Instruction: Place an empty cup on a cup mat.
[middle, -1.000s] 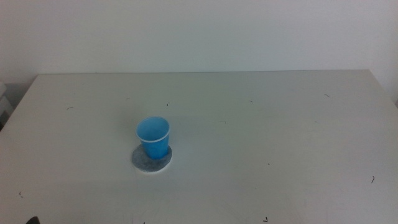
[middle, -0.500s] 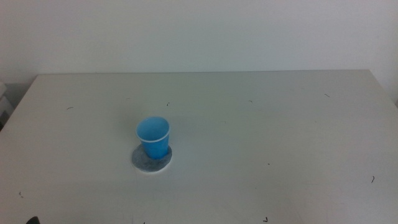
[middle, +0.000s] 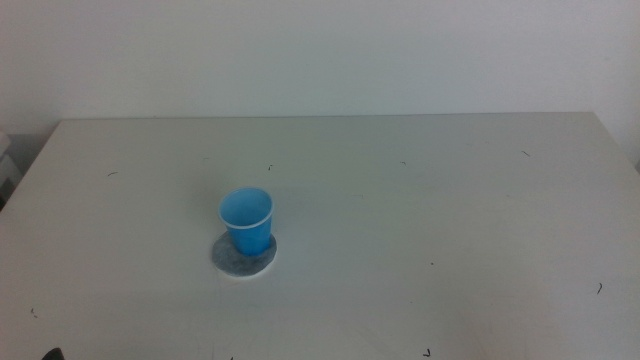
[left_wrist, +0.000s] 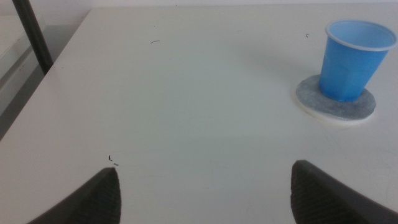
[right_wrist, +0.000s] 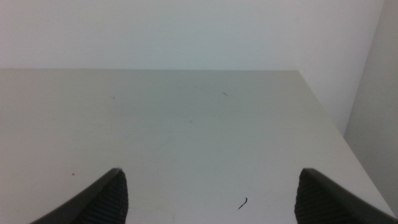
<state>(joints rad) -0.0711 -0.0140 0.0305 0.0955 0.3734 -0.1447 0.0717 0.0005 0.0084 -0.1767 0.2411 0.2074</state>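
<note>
Cup (middle: 246, 221) and mat (middle: 243, 257) sit together on the white desk (middle: 450, 220), left of the desk's middle in the overhead view. The cup is bright blue with a thin pale rim, narrower at the base, and it stands upright with its mouth open to the camera; nothing shows inside it. Its base rests on the mat, a flat round disc of mottled grey-white stone. The cup is not centred: it sits toward the mat's 1 o'clock edge in the overhead view, leaving a wider crescent of stone bare toward 7 o'clock.

Only a dark tip of the left end effector reaches into the overhead view, at the bottom left edge. From the left wrist camera, the left end effector (left_wrist: 205, 190) hangs over bare desk with its two dark jaws spread wide and nothing between them. The cup (left_wrist: 353, 60) and mat (left_wrist: 336, 104) lie well apart from it, off toward 2 o'clock in that picture, untouched.

The right end effector (right_wrist: 208, 196) is likewise wide open and empty, its jaws framing bare desk near the far right corner, with the pale wall beyond. A few small dark scuffs mark the desk surface.
</note>
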